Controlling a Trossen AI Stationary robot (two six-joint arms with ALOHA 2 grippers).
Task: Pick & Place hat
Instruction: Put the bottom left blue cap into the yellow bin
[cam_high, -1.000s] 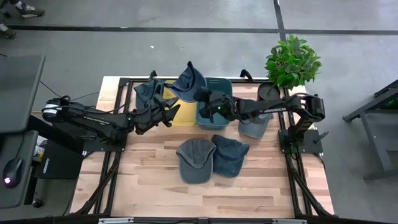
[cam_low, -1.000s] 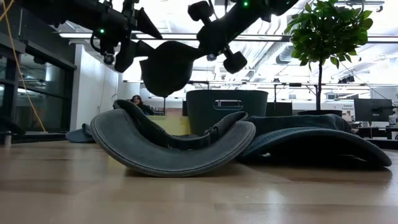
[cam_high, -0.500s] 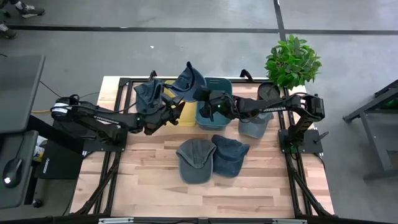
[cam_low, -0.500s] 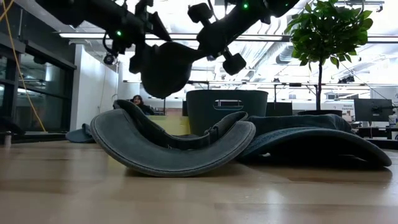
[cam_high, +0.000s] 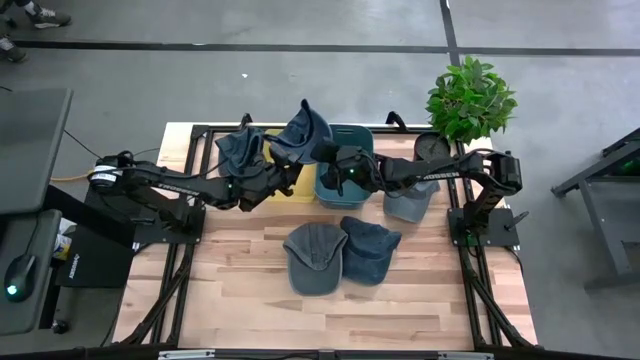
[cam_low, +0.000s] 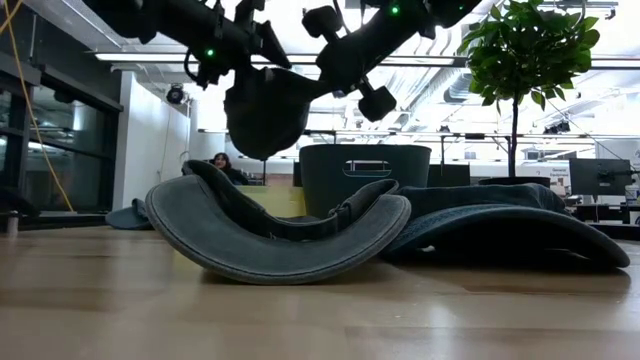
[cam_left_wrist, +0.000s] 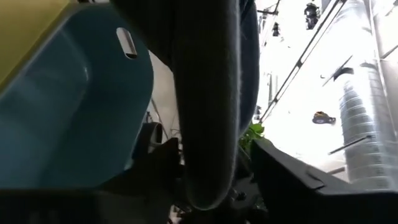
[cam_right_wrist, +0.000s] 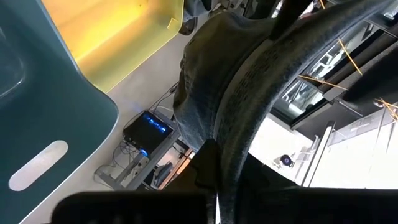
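A dark blue denim hat (cam_high: 303, 126) hangs in the air over the yellow bin (cam_high: 290, 182) and the teal bin (cam_high: 345, 180). My right gripper (cam_high: 324, 156) reaches in from the table's right and is shut on it. My left gripper (cam_high: 271, 173) comes from the left and is open. In the left wrist view its fingers (cam_left_wrist: 283, 171) stand on either side of the hat's brim edge (cam_left_wrist: 206, 106); whether they touch it I cannot tell. Two more hats (cam_high: 315, 256) (cam_high: 370, 248) lie on the table. My right gripper pinches the hat's stiff brim (cam_right_wrist: 239, 134) between its two fingers, coming roughly level from the table's right. The hat is lifted clear, and its crown (cam_low: 266, 108) hangs below the gripper above the bins.
Another hat (cam_high: 238, 150) lies left of the yellow bin, and a grey one (cam_high: 410, 203) right of the teal bin. A potted plant (cam_high: 470, 98) stands at the far right corner. The wooden table (cam_high: 250, 290) shows bare boards toward its near edge.
My left gripper has moved toward the table's right, closing in on the hat held by my right gripper. The hat and my right gripper have kept still.
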